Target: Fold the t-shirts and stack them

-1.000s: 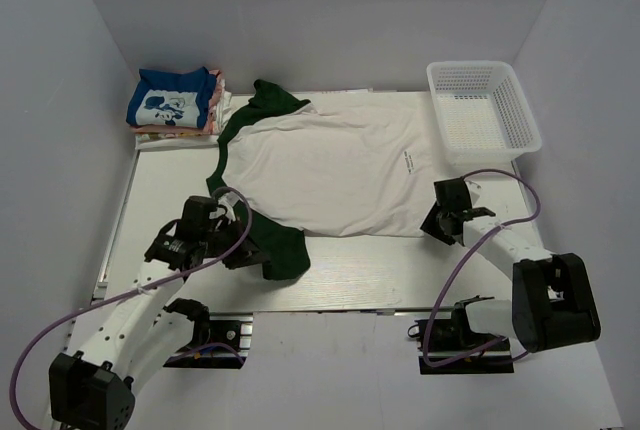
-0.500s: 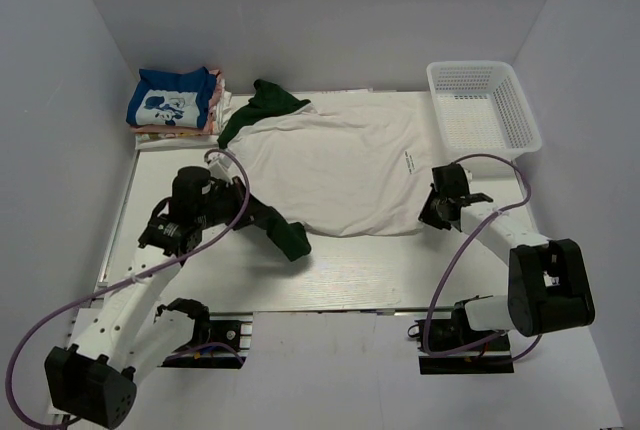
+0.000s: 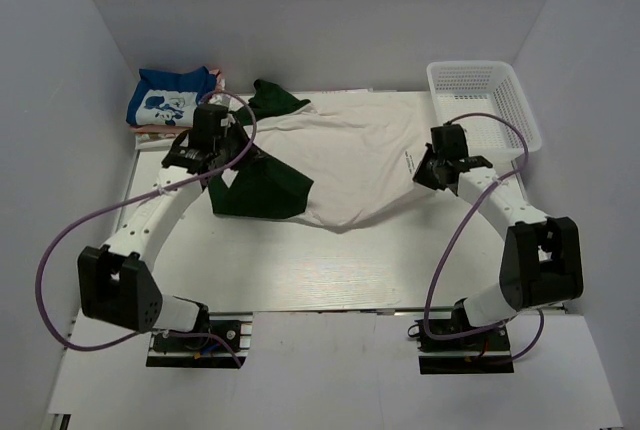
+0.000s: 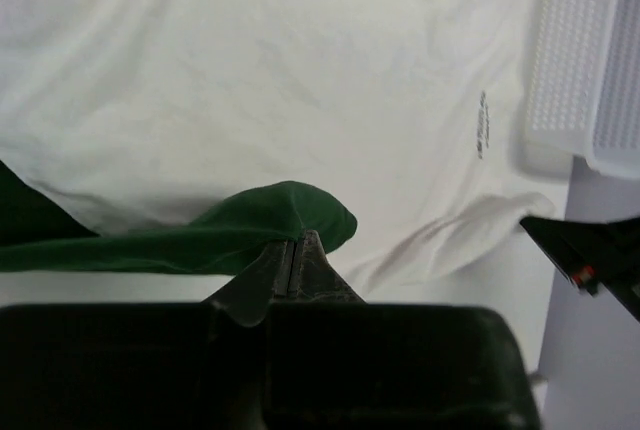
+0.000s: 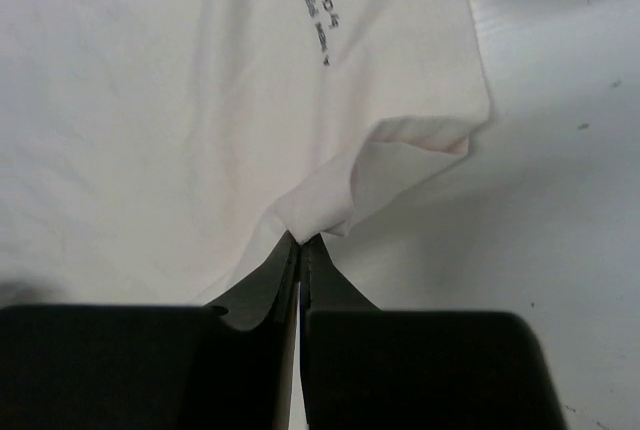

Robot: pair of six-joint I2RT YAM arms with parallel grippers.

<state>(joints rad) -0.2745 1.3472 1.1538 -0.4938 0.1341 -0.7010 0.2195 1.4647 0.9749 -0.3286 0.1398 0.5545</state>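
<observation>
A cream t-shirt [image 3: 350,165] with dark green sleeves and neck lies spread across the middle of the table. My left gripper [image 3: 232,150] is shut on the near green sleeve [image 3: 262,188], which is drawn over the cream body. In the left wrist view the green cloth [image 4: 250,230] bunches at the closed tips of that gripper [image 4: 295,240]. My right gripper [image 3: 425,172] is shut on the shirt's right hem corner. The right wrist view shows this gripper [image 5: 300,240] pinching a cream fold [image 5: 330,200] near small dark lettering [image 5: 312,0]. Folded t-shirts [image 3: 172,102], a blue one on top, are stacked at the back left.
A white mesh basket [image 3: 530,120] stands at the back right, close behind the right gripper. It also shows in the left wrist view as the basket [image 4: 590,60] at the upper right. Grey walls close in the table on three sides.
The left gripper carried the green sleeve from the near left up and over the shirt's body. The right gripper shut on the hem corner and pulled it towards the back.
</observation>
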